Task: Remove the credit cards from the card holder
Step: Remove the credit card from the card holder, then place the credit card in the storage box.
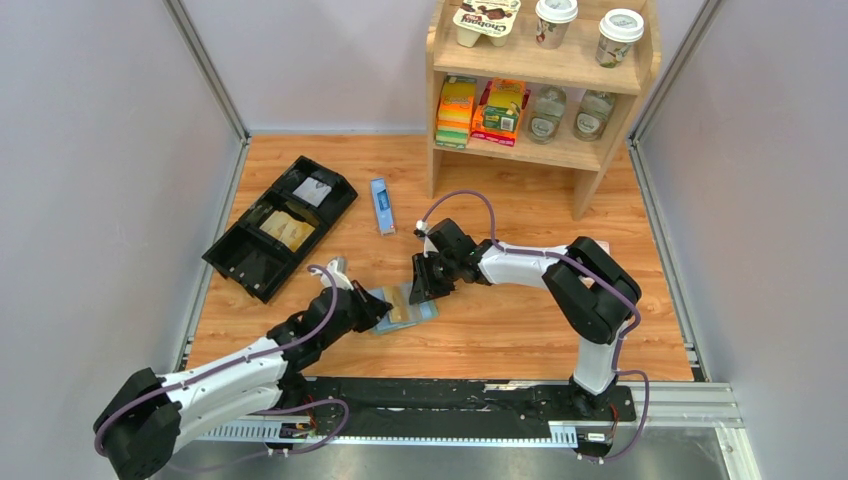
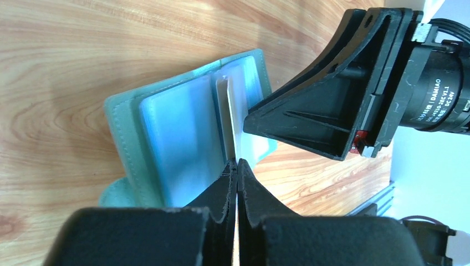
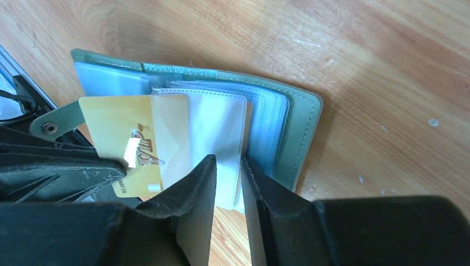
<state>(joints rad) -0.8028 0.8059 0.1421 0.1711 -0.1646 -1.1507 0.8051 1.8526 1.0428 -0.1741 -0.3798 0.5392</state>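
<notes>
A: Wide shot first: a wood-grain table [image 1: 520, 330], and at the back a pale wooden shelf [image 1: 520, 150] with lidded paper cups [image 1: 556, 20] up top, bright cartons [image 1: 500, 110] and glass jars [image 1: 547, 115] below.

B: Left of that is the black tray [image 1: 240, 262], moulded plastic with several compartments. A tan flat piece [image 1: 287, 230] lies in the middle one, a greyish piece [image 1: 313, 190] in the far one.

A: Centre stage now, near the front edge: the card holder [image 3: 302, 133] lies open on the table. It has a sage-green stitched cover and soft bluish clear pages fanned inside.

B: A narrow blue box [image 1: 381, 205] lies well behind it, between tray and shelf.

A: Now the right gripper [image 3: 228, 172]. Its jaws are almost together, tips at a clear pocket page [image 3: 216, 122]. Pinching or only pressing? From here I can't tell.

B: The left gripper [image 2: 237, 169] is plain enough: fingers clamped tight on the edge of a credit card [image 3: 113, 124].

A: Glossy gold, thin, rounded corners. It sits about half out of that clear pocket, its inner end under the film.
</notes>
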